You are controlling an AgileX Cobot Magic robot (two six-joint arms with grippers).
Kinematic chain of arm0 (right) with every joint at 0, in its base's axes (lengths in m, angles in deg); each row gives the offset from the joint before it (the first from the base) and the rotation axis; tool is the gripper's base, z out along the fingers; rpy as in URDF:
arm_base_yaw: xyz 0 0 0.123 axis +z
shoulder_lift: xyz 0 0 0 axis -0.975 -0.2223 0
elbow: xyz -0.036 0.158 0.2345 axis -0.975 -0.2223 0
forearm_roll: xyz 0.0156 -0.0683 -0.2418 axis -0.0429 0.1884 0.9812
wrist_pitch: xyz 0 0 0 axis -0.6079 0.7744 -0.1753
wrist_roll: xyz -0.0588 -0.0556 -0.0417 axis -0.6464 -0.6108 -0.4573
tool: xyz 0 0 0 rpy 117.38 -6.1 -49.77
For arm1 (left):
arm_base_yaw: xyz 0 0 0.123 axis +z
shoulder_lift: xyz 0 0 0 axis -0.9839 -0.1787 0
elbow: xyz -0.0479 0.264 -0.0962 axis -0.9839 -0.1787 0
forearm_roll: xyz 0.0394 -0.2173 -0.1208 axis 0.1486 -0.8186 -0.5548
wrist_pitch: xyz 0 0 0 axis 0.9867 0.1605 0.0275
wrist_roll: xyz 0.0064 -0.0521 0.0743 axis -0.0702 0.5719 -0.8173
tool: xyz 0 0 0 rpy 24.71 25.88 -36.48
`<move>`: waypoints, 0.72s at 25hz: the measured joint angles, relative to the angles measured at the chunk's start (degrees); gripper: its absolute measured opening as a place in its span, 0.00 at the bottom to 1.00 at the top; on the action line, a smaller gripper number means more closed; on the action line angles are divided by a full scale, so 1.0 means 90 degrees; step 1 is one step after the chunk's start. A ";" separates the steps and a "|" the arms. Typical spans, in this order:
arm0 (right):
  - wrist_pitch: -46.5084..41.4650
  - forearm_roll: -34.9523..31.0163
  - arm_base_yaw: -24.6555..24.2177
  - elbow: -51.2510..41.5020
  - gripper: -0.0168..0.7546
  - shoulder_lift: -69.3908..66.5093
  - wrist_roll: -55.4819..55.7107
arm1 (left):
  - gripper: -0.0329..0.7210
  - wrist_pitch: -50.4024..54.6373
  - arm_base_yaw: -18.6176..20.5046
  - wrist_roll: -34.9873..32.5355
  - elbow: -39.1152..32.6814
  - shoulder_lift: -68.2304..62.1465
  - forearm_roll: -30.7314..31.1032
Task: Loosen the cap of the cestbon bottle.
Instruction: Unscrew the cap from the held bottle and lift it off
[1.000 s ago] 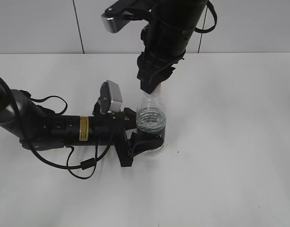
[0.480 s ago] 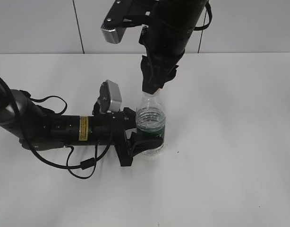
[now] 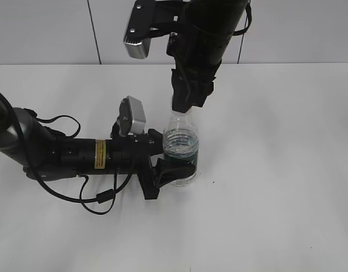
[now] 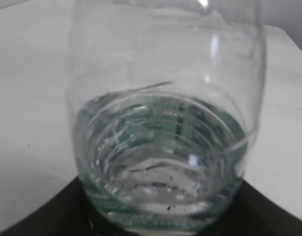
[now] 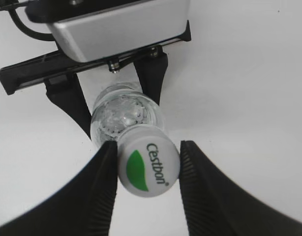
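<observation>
Bottle (image 3: pixel 180 153) upright on table (image 3: pixel 276 170), cap (image 5: pixel 147 167) on top.

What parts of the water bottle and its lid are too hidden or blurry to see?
- Exterior view: the cap is hidden behind the right gripper.
- Left wrist view: the bottle fills the frame, its top cut off; its label is blurred.
- Right wrist view: the bottle's base is hidden.
</observation>
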 joint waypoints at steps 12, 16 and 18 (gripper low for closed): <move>0.0005 0.0000 0.0000 0.0000 0.41 0.0000 -0.0020 | 0.59 0.0000 0.0000 0.0000 0.0000 0.0000 0.0005; 0.0005 -0.0005 0.0000 0.0000 0.41 0.0000 -0.0020 | 0.59 0.0000 0.0000 -0.0006 0.0000 0.0000 0.0005; 0.0005 -0.0011 0.0000 0.0000 0.42 0.0000 -0.0020 | 0.59 0.0000 0.0000 -0.0006 0.0000 0.0000 0.0007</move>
